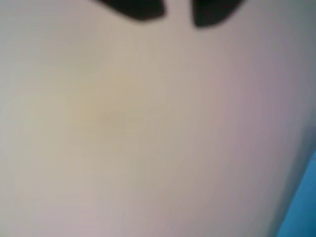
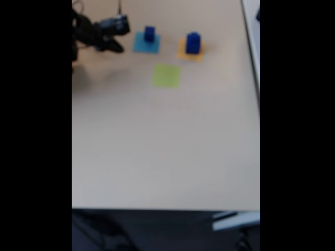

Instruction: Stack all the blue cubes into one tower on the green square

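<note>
In the fixed view a small blue cube (image 2: 149, 34) stands on a flat light-blue square (image 2: 141, 46). A larger blue cube (image 2: 192, 43) stands on an orange-yellow square (image 2: 184, 54). The green square (image 2: 167, 75) lies bare, nearer the camera and between them. My gripper (image 2: 116, 48) hovers just left of the light-blue square, apart from both cubes. The wrist view is blurred: two dark fingertips (image 1: 143, 10) enter from the top edge, the gripper (image 1: 177, 12) standing open with only bare table in the gap.
A beige table (image 2: 167, 146) stretches wide toward the near edge. A pale strip (image 2: 252, 31) runs along its right side. A bright blue patch (image 1: 303, 207) shows at the wrist view's bottom right corner. The arm's dark body (image 2: 84, 34) sits at the far left.
</note>
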Robot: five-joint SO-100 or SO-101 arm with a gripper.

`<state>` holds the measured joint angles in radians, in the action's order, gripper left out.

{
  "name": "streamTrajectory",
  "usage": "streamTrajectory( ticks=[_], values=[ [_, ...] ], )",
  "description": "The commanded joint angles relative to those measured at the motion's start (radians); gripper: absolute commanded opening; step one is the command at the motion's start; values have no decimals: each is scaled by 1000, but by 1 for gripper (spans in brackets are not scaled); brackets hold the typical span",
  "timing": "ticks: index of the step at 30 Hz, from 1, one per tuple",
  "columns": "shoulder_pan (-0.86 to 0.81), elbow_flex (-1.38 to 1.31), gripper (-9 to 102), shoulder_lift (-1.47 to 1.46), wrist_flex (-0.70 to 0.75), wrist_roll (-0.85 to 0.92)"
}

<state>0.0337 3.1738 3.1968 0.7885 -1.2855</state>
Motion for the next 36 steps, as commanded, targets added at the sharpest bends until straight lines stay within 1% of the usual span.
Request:
streamTrajectory(
  ticks=[1,9,15,27,30,36],
  values=[
    [9,8,0,-64,-71,0],
    [23,8,0,-238,-218,-5],
    [28,8,0,-391,-360,-5],
    [52,8,0,-417,-410,-18],
    [67,8,0,-425,-417,-51],
    [86,3,0,-554,-534,-104]
  ],
)
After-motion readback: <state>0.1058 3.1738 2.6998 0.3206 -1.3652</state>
